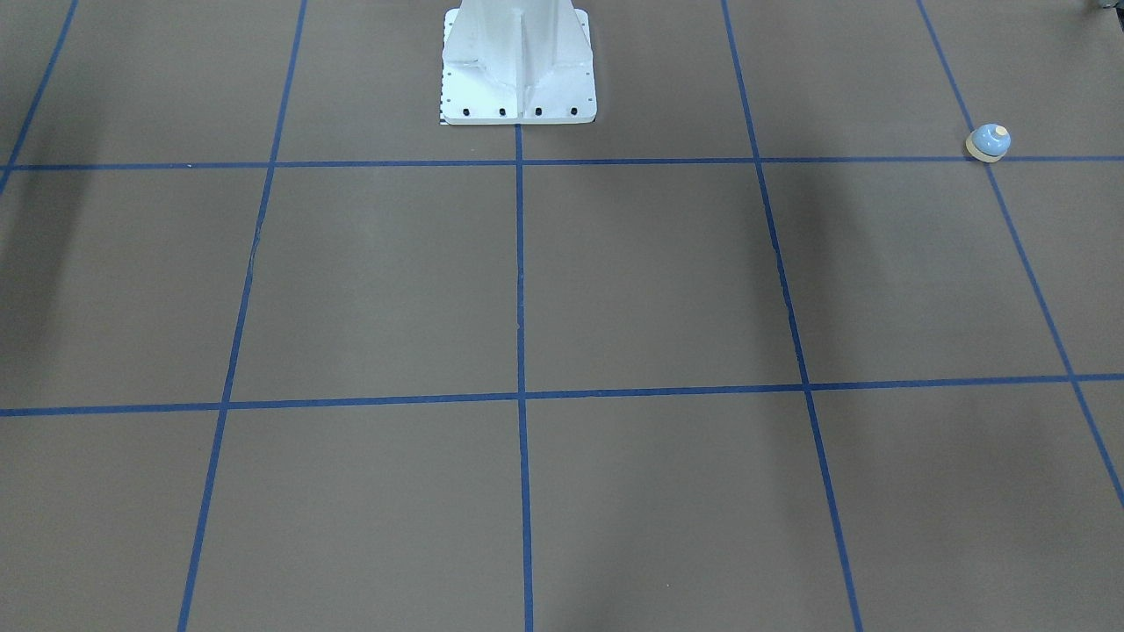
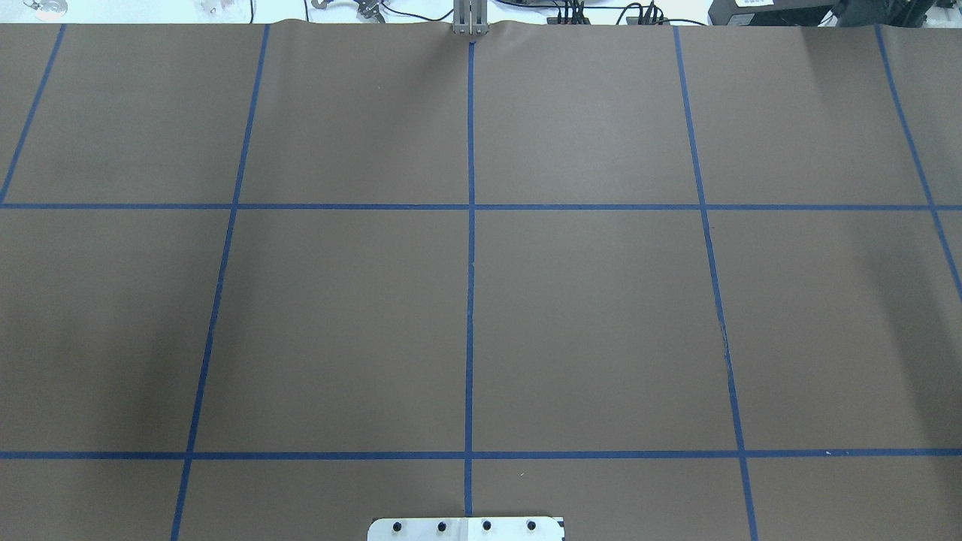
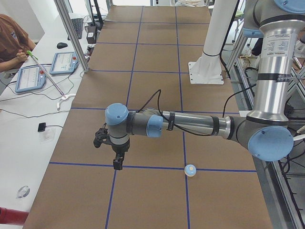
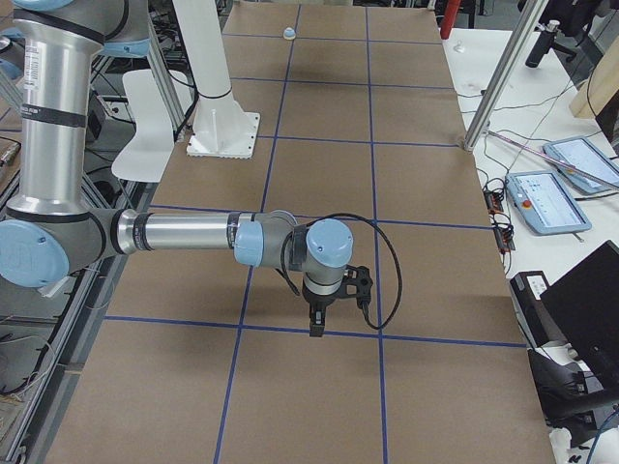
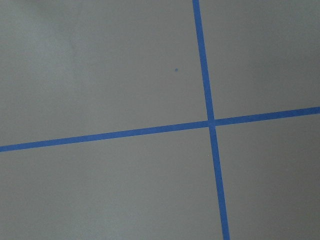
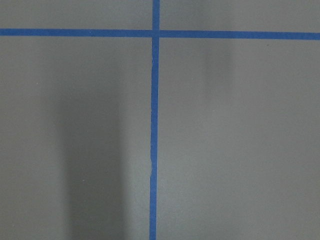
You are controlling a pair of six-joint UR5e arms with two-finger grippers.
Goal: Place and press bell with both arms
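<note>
The small light-blue bell point(image 1: 989, 142) with a cream button stands upright on the brown mat beside a blue tape crossing, on my left side. It also shows in the exterior left view point(image 3: 190, 170) and far off in the exterior right view point(image 4: 289, 33). My left gripper point(image 3: 117, 165) hangs above the mat, pointing down, well apart from the bell. My right gripper point(image 4: 316, 329) hangs above a tape line at the other end. I cannot tell whether either is open or shut. Both wrist views show only mat and tape.
The white metal pedestal point(image 1: 518, 70) stands bolted at the robot's edge of the table. Blue tape lines point(image 2: 470, 300) divide the mat into squares. An operators' bench with tablets point(image 3: 28, 78) runs along the far side, with a seated person point(image 3: 9, 40).
</note>
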